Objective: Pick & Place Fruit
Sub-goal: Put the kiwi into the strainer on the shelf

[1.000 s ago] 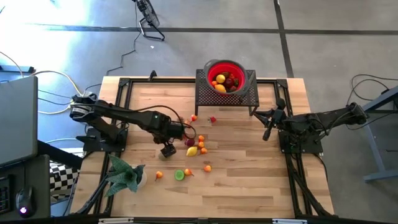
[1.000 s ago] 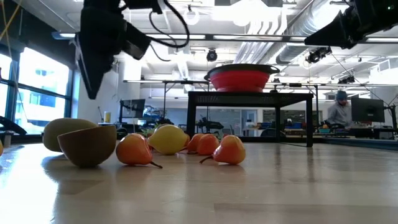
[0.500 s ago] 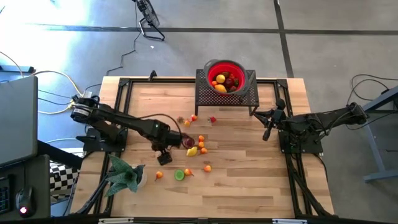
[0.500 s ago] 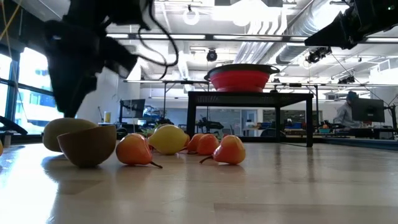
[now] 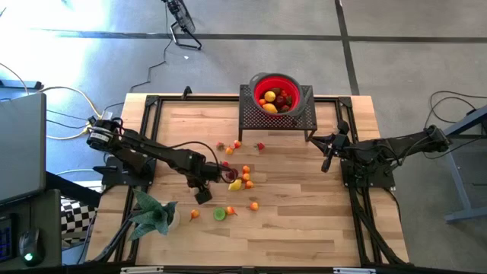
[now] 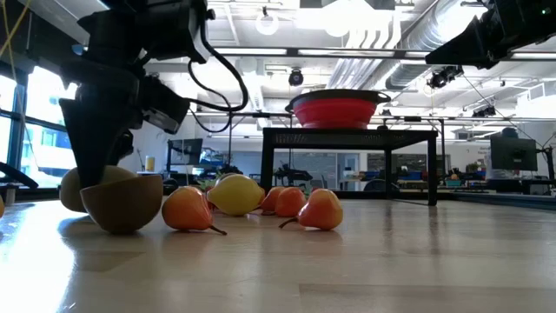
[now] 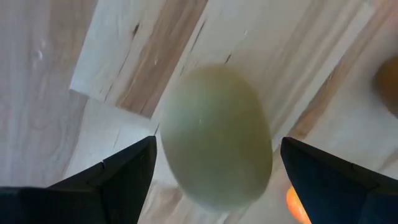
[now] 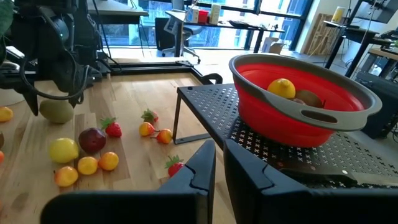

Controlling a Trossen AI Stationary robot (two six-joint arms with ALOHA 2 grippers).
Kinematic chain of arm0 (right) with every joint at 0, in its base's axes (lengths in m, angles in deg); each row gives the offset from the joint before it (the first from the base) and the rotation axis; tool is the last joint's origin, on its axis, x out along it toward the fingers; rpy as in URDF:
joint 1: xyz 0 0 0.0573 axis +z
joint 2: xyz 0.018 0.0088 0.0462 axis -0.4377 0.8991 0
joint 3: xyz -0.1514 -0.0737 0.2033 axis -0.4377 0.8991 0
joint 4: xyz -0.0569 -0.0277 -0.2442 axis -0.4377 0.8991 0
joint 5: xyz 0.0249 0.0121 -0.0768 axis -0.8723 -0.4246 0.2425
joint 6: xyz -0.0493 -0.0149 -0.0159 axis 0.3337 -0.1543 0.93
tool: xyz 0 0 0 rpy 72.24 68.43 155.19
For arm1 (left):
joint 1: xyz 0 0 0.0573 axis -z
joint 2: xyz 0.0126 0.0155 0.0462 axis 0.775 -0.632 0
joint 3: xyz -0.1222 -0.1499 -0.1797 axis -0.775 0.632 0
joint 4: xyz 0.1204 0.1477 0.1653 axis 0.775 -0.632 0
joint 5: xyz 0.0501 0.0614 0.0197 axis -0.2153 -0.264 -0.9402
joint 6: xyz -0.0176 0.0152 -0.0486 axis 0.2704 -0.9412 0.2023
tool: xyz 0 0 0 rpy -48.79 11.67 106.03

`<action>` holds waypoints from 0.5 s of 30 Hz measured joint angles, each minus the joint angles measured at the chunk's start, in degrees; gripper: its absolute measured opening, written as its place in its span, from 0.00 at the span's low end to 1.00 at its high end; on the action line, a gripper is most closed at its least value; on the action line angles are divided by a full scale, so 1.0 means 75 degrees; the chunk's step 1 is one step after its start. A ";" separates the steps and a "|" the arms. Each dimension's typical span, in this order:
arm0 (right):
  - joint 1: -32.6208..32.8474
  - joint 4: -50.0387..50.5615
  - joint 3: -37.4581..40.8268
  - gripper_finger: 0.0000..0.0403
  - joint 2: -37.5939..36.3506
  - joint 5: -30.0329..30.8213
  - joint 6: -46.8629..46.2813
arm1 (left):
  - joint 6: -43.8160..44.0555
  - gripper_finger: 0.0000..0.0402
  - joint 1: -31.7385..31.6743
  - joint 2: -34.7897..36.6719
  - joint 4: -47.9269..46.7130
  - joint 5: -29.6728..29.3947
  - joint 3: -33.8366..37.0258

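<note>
Left gripper (image 5: 202, 192) is down at the table, left of the fruit cluster, fingers spread wide on either side of a pale green-brown kiwi (image 7: 216, 138). No squeeze yet: gaps show on both sides in the left wrist view. The kiwi sits on the wood (image 5: 304, 213), and in the low view it is behind a brown half-shell fruit (image 6: 122, 202).

Lemon (image 5: 235, 184), plum (image 8: 92, 140) and small oranges (image 5: 246, 169) lie just right of it. A strawberry (image 5: 260, 145) lies farther back, near the rack.

The red bowl (image 5: 277, 92) on the black mesh rack (image 5: 251, 114) at the far edge holds several fruits.

Right gripper (image 5: 327, 162) waits right of centre, fingers closed, empty.
</note>
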 joint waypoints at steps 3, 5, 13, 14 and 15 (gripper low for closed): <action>0.0003 0.0000 0.0000 0.07 0.0000 0.0000 0.0000 | 0.0144 0.84 0.0000 0.0000 0.0211 0.0002 0.0242; 0.0002 0.0000 0.0000 0.07 0.0000 0.0000 0.0000 | 0.0283 0.84 0.0000 0.0000 0.0306 0.0002 0.0354; 0.0003 0.0000 0.0000 0.07 0.0000 0.0000 0.0000 | 0.0356 0.84 0.0000 0.0020 0.0451 -0.0038 0.0493; 0.0003 0.0000 0.0000 0.07 0.0000 0.0000 0.0000 | 0.0358 0.84 0.0000 0.0020 0.0476 -0.0033 0.0493; 0.0003 0.0000 0.0000 0.07 0.0000 0.0000 0.0000 | 0.0357 0.84 0.0000 0.0020 0.0494 -0.0027 0.0498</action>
